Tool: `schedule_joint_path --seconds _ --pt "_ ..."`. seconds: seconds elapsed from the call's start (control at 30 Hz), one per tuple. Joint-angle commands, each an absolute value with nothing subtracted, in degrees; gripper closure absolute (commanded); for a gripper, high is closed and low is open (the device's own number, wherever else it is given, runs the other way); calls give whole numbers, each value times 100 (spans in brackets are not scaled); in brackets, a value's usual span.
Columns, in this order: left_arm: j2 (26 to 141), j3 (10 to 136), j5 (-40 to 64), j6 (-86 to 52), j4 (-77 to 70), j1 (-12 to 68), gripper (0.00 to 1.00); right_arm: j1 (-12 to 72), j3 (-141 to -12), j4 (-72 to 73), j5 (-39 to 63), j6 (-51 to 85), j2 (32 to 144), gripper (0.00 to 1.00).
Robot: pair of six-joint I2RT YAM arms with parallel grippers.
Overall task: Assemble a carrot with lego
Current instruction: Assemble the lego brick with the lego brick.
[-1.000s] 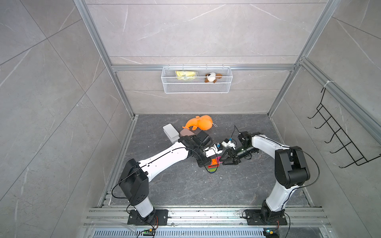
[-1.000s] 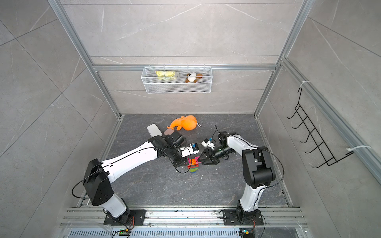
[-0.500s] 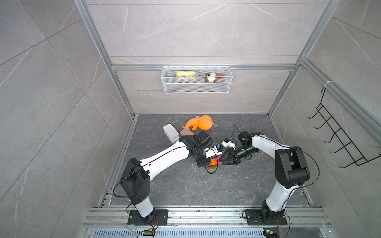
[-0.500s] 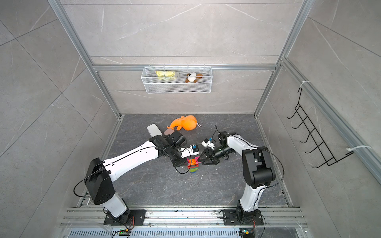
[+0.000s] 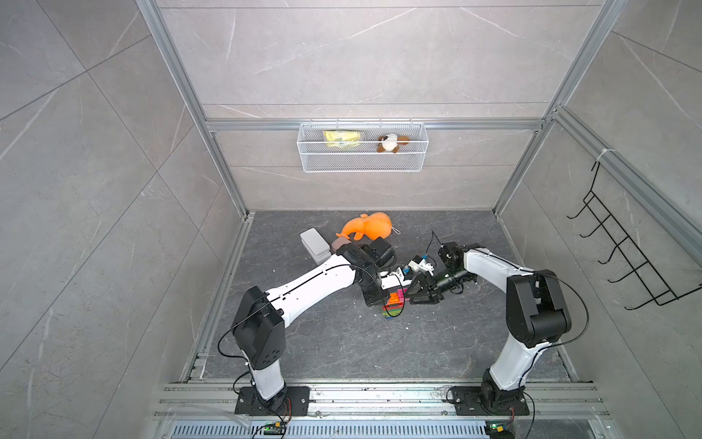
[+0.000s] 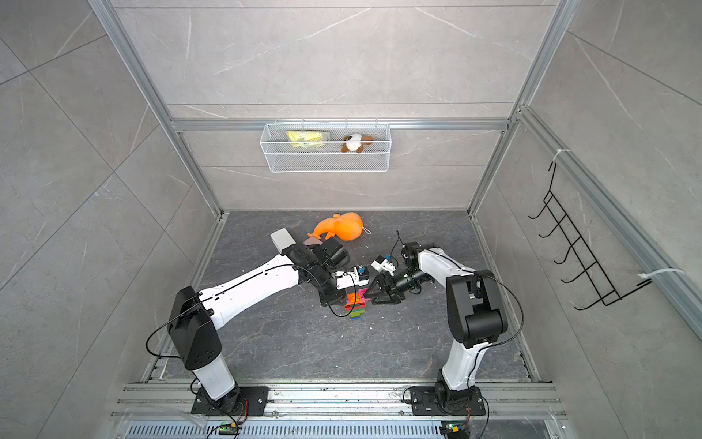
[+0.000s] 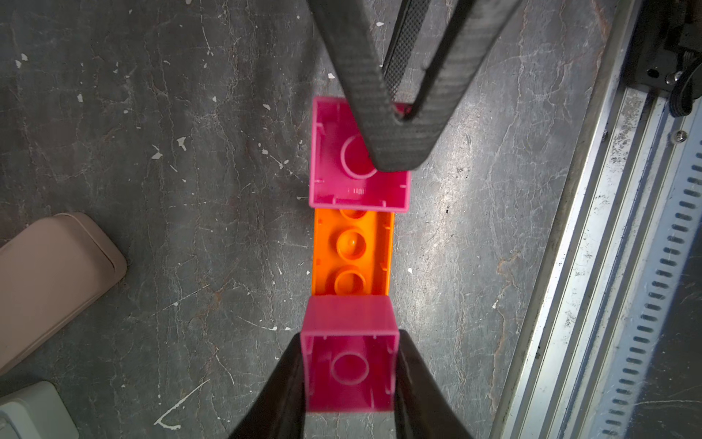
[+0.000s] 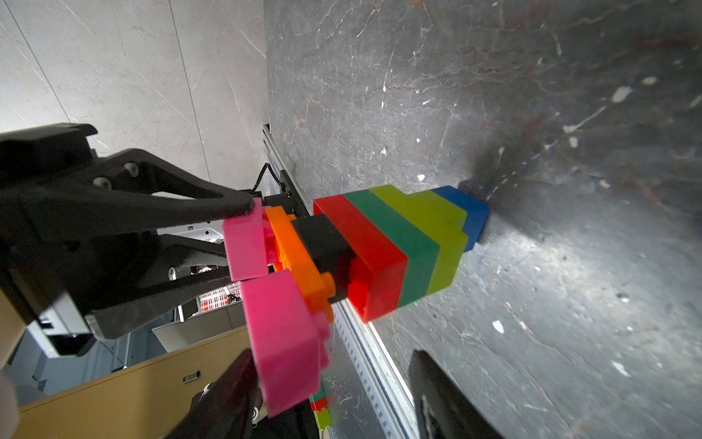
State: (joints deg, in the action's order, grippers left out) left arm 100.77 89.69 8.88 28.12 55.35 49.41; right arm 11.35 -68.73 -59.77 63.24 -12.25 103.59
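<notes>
Two arms meet mid-floor in both top views, the left gripper [image 5: 381,298] and right gripper [image 5: 409,294] on either side of the carrot [image 5: 393,306] [image 6: 356,306], which stands on its blue tip. We see bare floor [image 5: 342,342] from there to the front rail [image 5: 380,391] and out to the right wall. Behind the left arm lie a plush [image 5: 370,227] and two cases [image 5: 314,243], near but apart. A basket [image 5: 361,159] hangs on the back wall.

In the left wrist view, the left gripper is clamped on a pink brick [image 7: 349,374] at one end of the orange piece [image 7: 351,252]. A right finger [image 7: 364,76] overlies the other pink brick [image 7: 330,152] at the far end.

In the right wrist view, the right gripper's jaws stand apart with one finger [image 8: 228,395] beside that other pink brick [image 8: 283,342], and we see nothing clamped. The floor is dark, scuffed stone.
</notes>
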Motion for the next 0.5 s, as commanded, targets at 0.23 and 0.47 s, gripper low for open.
schedule_joint_path --seconds 0.23,0.47 --pt "10228 9396 604 2962 6177 4996 100 1178 -6970 -6060 6196 -1258 10450 35" --pt "10339 9447 641 3074 6223 5001 100 1182 -6989 -6073 6205 -1268 10433 35"
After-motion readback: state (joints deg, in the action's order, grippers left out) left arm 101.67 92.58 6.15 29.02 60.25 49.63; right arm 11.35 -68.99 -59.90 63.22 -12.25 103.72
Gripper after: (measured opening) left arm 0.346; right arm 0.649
